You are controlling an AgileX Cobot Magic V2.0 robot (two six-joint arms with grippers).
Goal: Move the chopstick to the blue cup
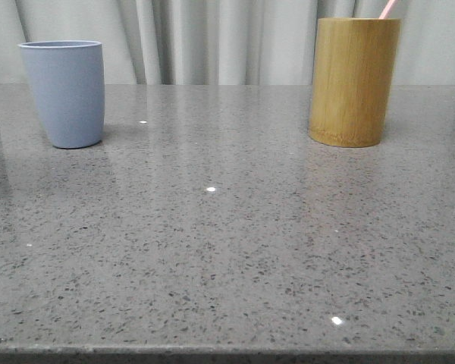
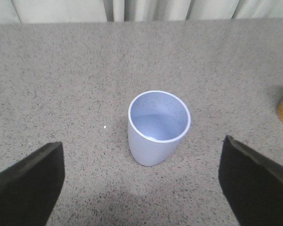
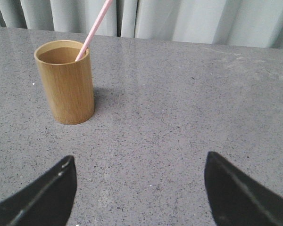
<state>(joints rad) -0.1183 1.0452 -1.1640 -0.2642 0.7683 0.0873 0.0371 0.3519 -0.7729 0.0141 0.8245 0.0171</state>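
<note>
Slantwise, thin pink chopstick (image 3: 95,27) leans in bamboo cup (image 3: 66,82); both fingers wide.

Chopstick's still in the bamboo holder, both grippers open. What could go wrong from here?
1. The chopstick leans in the bamboo cup; pulling it sideways might tip that cup.
2. It is thin, so the open right gripper could miss it.
3. The blue cup is light-looking and narrow-based; a slanted drop may topple it.
</note>
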